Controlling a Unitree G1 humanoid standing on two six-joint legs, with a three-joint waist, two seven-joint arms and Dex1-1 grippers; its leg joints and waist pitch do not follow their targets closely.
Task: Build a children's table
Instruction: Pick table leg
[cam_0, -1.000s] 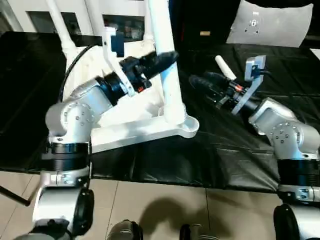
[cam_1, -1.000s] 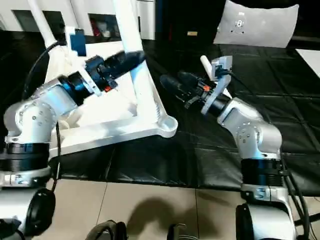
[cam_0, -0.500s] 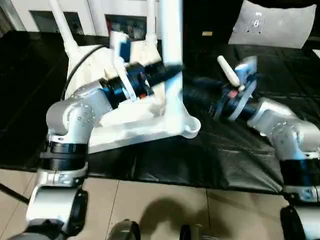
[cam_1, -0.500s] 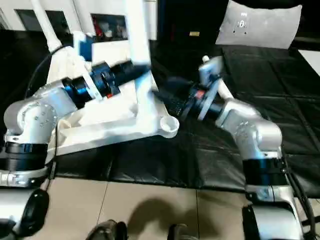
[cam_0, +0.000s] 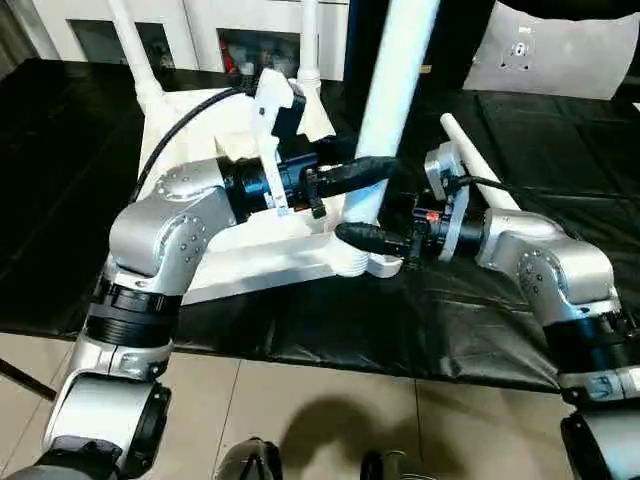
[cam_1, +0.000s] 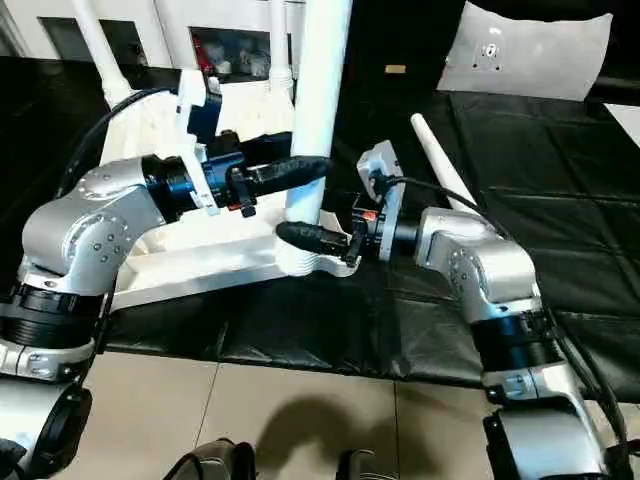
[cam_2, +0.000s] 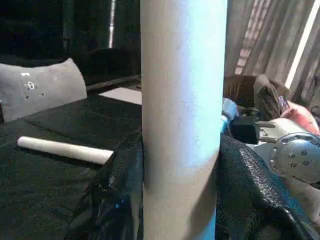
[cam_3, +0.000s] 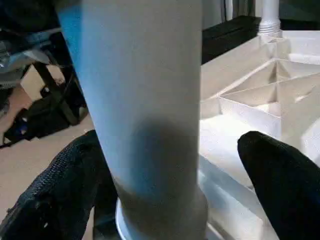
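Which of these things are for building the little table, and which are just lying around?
For the table:
- white tabletop, upside down
- leg not yet in its corner socket, left hand shut on it
- spare leg lying on the bench
- two back legs

Just lying around:
- grey cushion
- black workbench sheet

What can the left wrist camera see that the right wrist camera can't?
Left wrist view: a loose leg lying on the black sheet, with a grey cushion behind it. Right wrist view: the tabletop's ribbed underside and the corner socket that the upright leg is not yet in. Both: that upright leg up close between black fingers. The left gripper squeezes it; the right gripper is open around it.
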